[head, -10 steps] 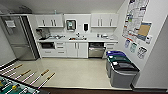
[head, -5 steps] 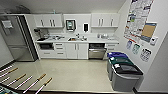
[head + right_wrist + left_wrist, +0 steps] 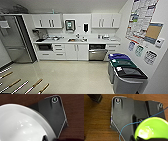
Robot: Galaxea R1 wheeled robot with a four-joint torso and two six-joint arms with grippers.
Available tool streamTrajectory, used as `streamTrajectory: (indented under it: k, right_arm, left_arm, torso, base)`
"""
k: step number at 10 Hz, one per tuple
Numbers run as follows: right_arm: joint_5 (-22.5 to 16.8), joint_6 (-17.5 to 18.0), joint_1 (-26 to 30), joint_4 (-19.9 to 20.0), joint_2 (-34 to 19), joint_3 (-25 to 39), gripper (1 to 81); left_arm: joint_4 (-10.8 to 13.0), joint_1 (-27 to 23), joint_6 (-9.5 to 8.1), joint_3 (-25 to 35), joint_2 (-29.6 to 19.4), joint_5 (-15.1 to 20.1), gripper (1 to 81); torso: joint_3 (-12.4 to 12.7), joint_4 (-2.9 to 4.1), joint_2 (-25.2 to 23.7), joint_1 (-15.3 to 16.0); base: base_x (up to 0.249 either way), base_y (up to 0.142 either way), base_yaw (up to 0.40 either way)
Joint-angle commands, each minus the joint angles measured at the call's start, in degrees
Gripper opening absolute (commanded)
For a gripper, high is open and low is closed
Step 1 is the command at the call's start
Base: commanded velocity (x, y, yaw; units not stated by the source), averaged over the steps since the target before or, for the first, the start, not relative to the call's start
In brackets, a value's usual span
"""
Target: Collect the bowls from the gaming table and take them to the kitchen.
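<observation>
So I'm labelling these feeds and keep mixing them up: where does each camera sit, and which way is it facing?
Head view: high on the robot, looking forward and down into the kitchen, with rod handles in the near corner.
Left wrist view: on the left arm's wrist, looking past the robot's dark plate at a lime-green bowl.
Right wrist view: on the right arm's wrist, looking past the dark plate at a white bowl.
Shared: both wrist views show brown wood grain behind.

The lime-green bowl (image 3: 152, 128) is being cut off by the edge of the left wrist view, and the white bowl (image 3: 23, 125) by the edge of the right wrist view. Small items on the kitchen countertop (image 3: 75, 40) are blurring together.
</observation>
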Motion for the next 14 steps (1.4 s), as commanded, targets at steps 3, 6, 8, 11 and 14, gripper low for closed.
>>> streamTrajectory:
  k: [3, 6, 8, 11, 14]
  right_arm:
    - [-2.8, -0.2, 2.2, -1.0, -0.4, 0.0, 1.0]
    - [-2.8, -0.2, 2.3, -1.0, -0.4, -0.5, 1.0]
    - [-2.8, -0.2, 2.4, -1.0, -0.4, -0.5, 1.0]
    - [-2.8, -0.2, 2.4, -1.0, -0.4, -0.5, 1.0]
    - [-2.8, -0.2, 2.3, -1.0, -0.4, -0.5, 1.0]
  left_arm:
    - [-0.2, -1.4, 0.23, -0.3, -0.7, 2.5, 1.0]
    - [-0.3, -1.4, 0.23, -0.3, -0.7, 2.5, 1.0]
    - [-0.2, -1.4, 0.23, -0.3, -0.5, 2.5, 1.0]
    - [-0.2, -1.4, 0.23, -0.3, -0.4, 2.6, 1.0]
    - [-0.2, -1.4, 0.23, -0.3, -0.4, 2.6, 1.0]
  torso:
    - [0.0, 0.00, 0.0, 0.0]
    - [0.0, 0.00, 0.0, 0.0]
    - [0.0, 0.00, 0.0, 0.0]
    - [0.0, 0.00, 0.0, 0.0]
    - [0.0, 0.00, 0.0, 0.0]
  base:
    - [0.191, 0.000, 0.000]
    - [0.191, 0.000, 0.000]
    - [0.191, 0.000, 0.000]
    - [0.191, -0.043, 0.000]
    - [0.191, -0.066, 0.000]
